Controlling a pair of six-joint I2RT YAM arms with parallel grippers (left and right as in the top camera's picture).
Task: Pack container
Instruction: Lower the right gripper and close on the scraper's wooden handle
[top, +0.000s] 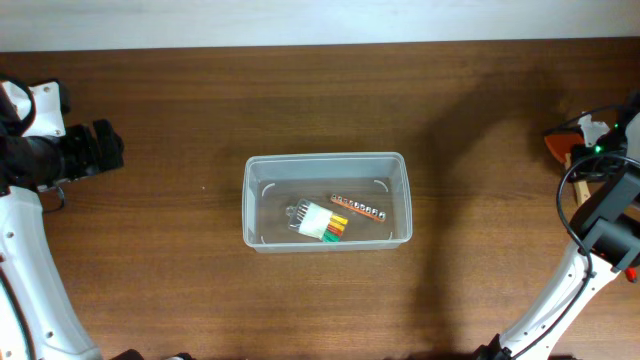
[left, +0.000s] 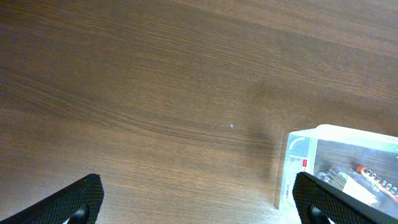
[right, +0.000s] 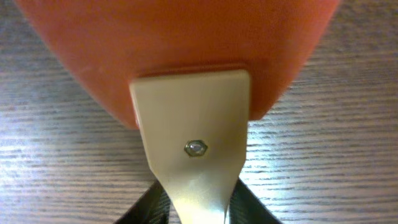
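Note:
The clear plastic container (top: 326, 168) stands in the middle of the table. Inside it lie a white holder of coloured bits (top: 322, 222) and a red rail of small sockets (top: 358, 208). Its left end also shows in the left wrist view (left: 298, 155). My left gripper (top: 105, 148) is open and empty over bare wood far left of the container; its fingers (left: 199, 208) are spread wide. My right gripper (top: 590, 152) is at the far right edge, shut on the cream handle (right: 189, 118) of an orange-bladed tool (top: 556, 146), which fills the right wrist view (right: 174, 43).
The brown wooden table (top: 180, 280) runs to a pale wall at the back. My white arm links come up along the left and right edges of the overhead view.

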